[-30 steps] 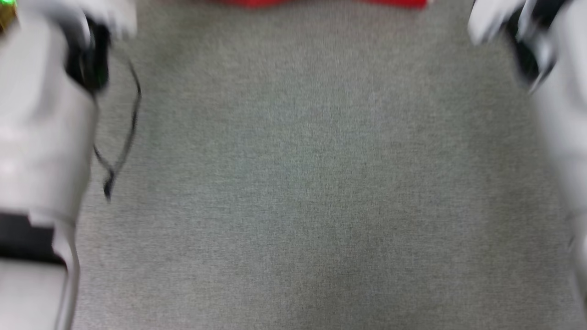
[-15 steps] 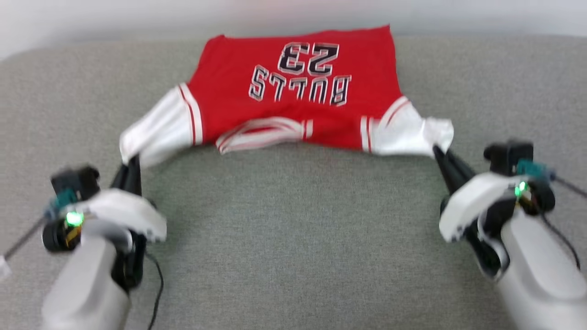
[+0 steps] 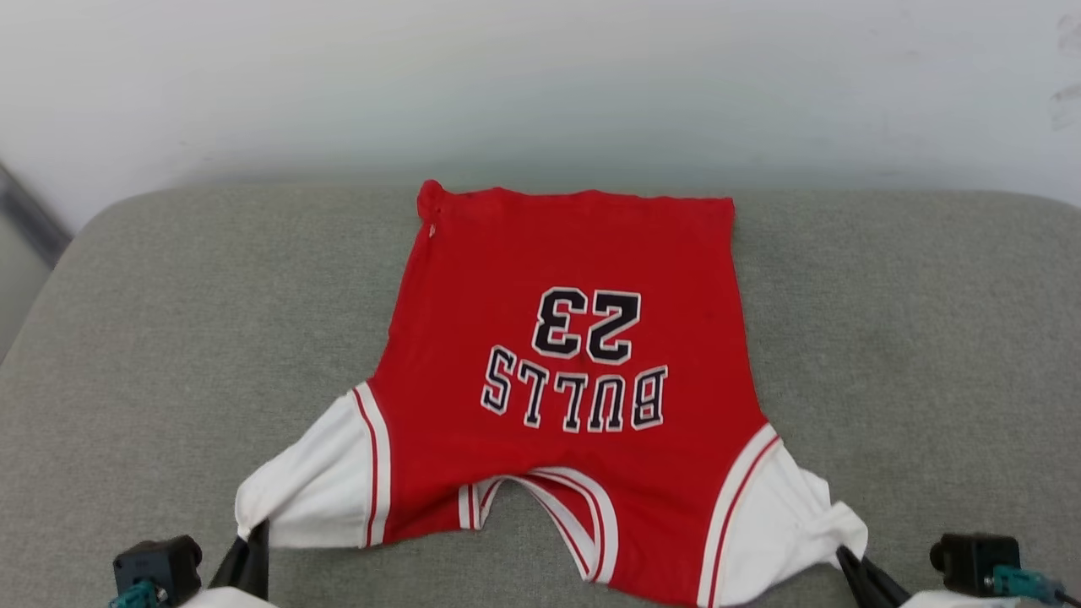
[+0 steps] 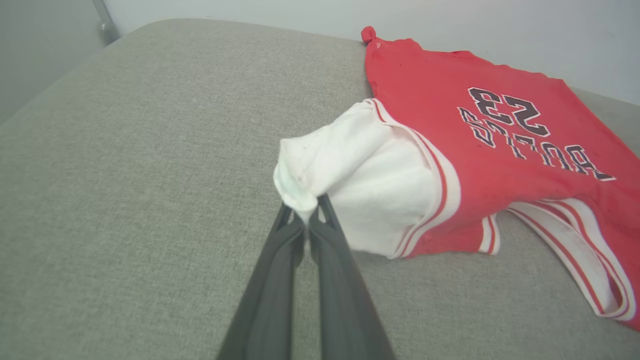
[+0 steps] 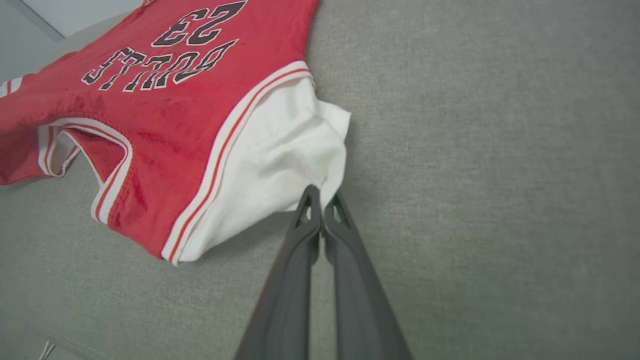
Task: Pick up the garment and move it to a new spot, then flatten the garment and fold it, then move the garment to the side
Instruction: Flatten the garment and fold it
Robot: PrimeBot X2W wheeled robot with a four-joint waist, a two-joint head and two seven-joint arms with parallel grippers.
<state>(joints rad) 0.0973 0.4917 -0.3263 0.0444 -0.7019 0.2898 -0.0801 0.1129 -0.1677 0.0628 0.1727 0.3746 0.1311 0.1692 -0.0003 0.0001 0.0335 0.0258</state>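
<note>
My left gripper [image 4: 305, 212] is pressed together on the cuff of one white sleeve [image 4: 370, 185], and my right gripper [image 5: 322, 197] pinches the other sleeve [image 5: 280, 160] the same way, so I have the shirt [image 3: 574, 338] by both ends of its shoulder line. The shirt lies lettering up on the grey padded surface [image 3: 169, 338], with its hem toward the wall [image 3: 540, 84] and its collar [image 3: 601, 532] toward me. I judge this to be the flattening step. The red body is mostly smooth, but the collar is puckered, both sleeves are bunched at the pinches, and one far hem corner [image 3: 431, 198] is curled into a knot. Folding it and moving it aside are not yet done. By my count there is one shirt with two sleeves, and two grippers, one on each sleeve.
</note>
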